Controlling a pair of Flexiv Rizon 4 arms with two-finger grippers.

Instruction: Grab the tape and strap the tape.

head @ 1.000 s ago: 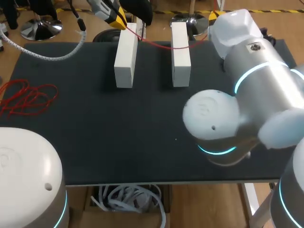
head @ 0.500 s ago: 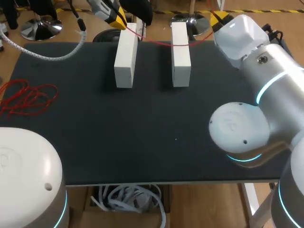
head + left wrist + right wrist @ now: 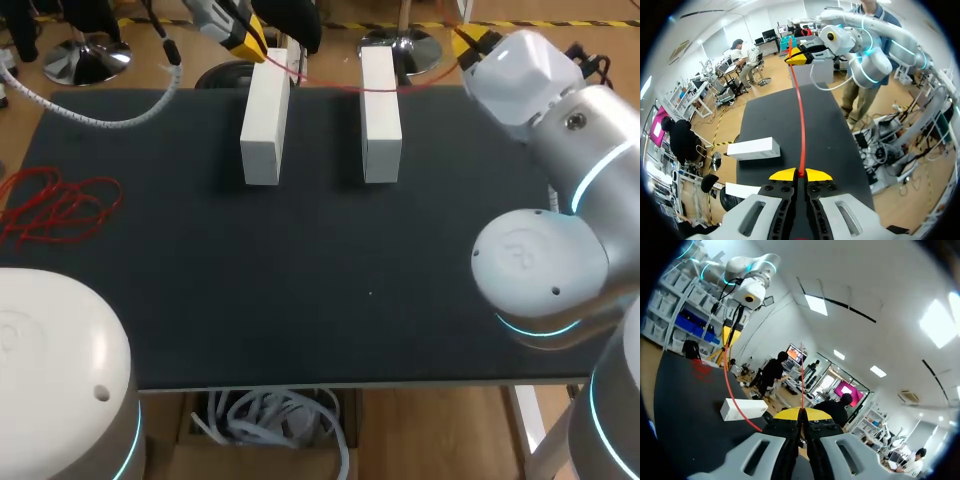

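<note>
Two white blocks (image 3: 265, 115) lie side by side near the far edge of the black tabletop (image 3: 300, 260). The left fingers (image 3: 247, 42), just left of the blocks, and the right fingers (image 3: 466, 42), off to their right, are each pinched tight on the red tape (image 3: 335, 87), which is strung over the blocks' far ends.

Saw the left gripper (image 3: 248, 42) only partly, cropped by the top edge at upper left, caught just a yellow sliver of the right gripper (image 3: 466, 42) behind its own wrist (image 3: 520, 70), and could not trace the ends of the red tape (image 3: 325, 84).
</note>
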